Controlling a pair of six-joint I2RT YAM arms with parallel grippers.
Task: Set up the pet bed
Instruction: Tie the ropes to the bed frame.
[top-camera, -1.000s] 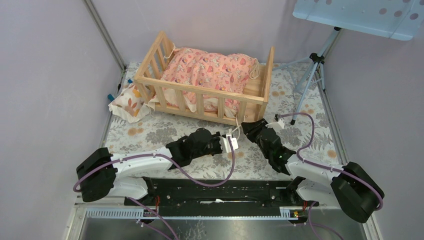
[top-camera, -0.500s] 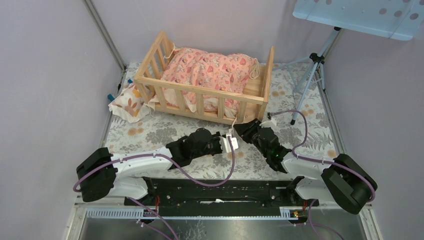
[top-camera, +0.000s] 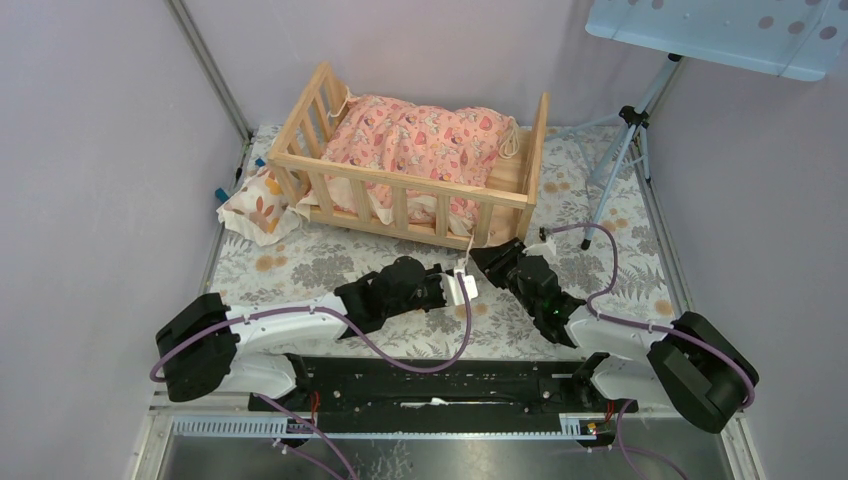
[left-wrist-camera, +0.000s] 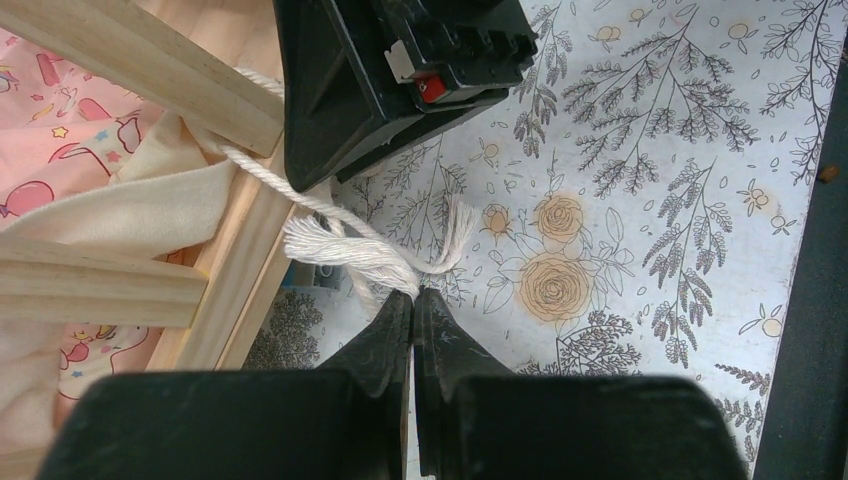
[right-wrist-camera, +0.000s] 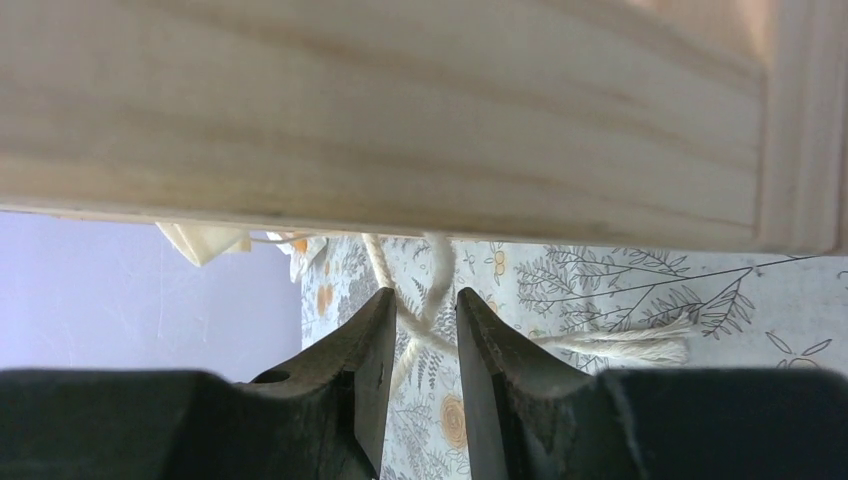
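Note:
The pet bed (top-camera: 400, 179) stands at the back of the floral mat, with a pink cushion (top-camera: 420, 140) lying in it. A white cord (left-wrist-camera: 300, 200) hangs from the slat next to its near right corner post (left-wrist-camera: 240, 260). My left gripper (left-wrist-camera: 413, 293) is shut on the cord just beside its frayed end (left-wrist-camera: 335, 250). In the top view the left gripper (top-camera: 466, 272) sits just below that corner. My right gripper (right-wrist-camera: 425, 300) is open under the bed's wooden rail (right-wrist-camera: 400, 110), and a crossing of the cord (right-wrist-camera: 430, 275) lies between its fingers. The right gripper (top-camera: 482, 256) is almost touching the left one.
A small cream pillow with orange leaves (top-camera: 258, 205) lies on the mat (top-camera: 320, 260) left of the bed. A tripod (top-camera: 620, 150) stands at the back right under a light blue panel (top-camera: 720, 30). Lilac walls close in both sides.
The right arm has moved slightly left, and its jaws have widened a little. The left arm has hardly moved and still pinches the cord.

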